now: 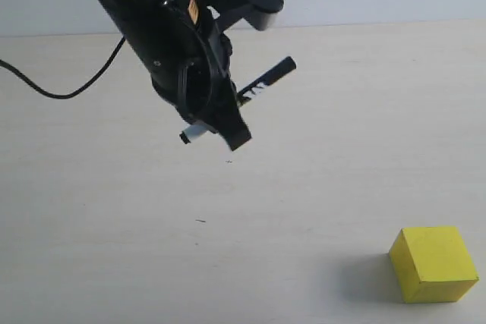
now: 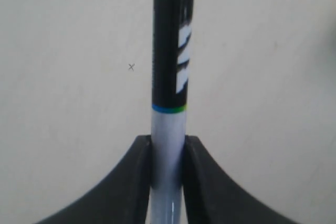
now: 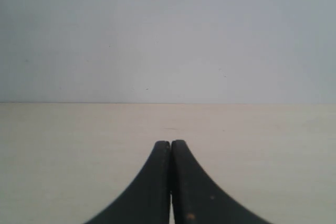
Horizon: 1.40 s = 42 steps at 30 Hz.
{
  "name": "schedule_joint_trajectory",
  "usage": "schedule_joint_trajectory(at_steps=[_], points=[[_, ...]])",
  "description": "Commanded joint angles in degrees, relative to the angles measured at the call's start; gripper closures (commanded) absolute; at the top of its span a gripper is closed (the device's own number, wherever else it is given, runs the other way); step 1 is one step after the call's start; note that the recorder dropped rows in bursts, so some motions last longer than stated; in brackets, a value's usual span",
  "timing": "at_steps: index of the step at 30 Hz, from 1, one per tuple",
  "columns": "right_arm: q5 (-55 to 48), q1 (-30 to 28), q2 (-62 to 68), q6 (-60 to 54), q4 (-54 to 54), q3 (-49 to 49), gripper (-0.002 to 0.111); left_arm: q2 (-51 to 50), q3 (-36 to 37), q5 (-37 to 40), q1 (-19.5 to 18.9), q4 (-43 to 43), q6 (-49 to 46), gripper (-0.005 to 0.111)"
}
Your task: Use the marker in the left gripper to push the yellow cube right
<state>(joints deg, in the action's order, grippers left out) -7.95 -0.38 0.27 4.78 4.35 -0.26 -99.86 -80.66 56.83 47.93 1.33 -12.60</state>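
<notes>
Pale tabletop (image 1: 114,248): yellow cube (image 1: 434,263) lies well right of left gripper (image 1: 220,130), which clamps the marker (image 1: 267,80)

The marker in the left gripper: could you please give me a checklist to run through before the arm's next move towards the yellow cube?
1. Marker clamped by the left gripper: ok, both fingers press on its white barrel.
2. Black end sticks out past the fingers for pushing: ok.
3. Yellow cube resting flat on the table: ok.
4. Marker on the cube's left side, so the push goes right: ok, well to the left and apart from it.
5. Marker down at cube height: cannot tell.
6. Right gripper out of the way: ok, shut and absent from the exterior view.
</notes>
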Motion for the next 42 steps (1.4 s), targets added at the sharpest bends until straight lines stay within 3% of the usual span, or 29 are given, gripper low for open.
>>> schedule_joint_trajectory(at_steps=[1,6,9,20,42], points=[[0.28,0.05,-0.27,-0.03,0.08,0.26,0.108,0.55,5.91,1.53,4.61,-1.33,-11.57,0.107],[0.28,0.05,-0.27,-0.03,0.08,0.26,0.108,-3.85,9.81,-4.41,11.81,3.16,-18.94,0.107],[0.28,0.05,-0.27,-0.03,0.08,0.26,0.108,-8.12,8.62,-8.79,13.97,2.87,-19.77,0.107],[0.28,0.05,-0.27,-0.03,0.08,0.26,0.108,-17.56,-0.69,-8.56,14.08,2.31,-21.4,0.107],[0.28,0.05,-0.27,-0.03,0.08,0.26,0.108,-19.42,-2.09,-8.75,14.32,-0.62,-24.61,0.107]])
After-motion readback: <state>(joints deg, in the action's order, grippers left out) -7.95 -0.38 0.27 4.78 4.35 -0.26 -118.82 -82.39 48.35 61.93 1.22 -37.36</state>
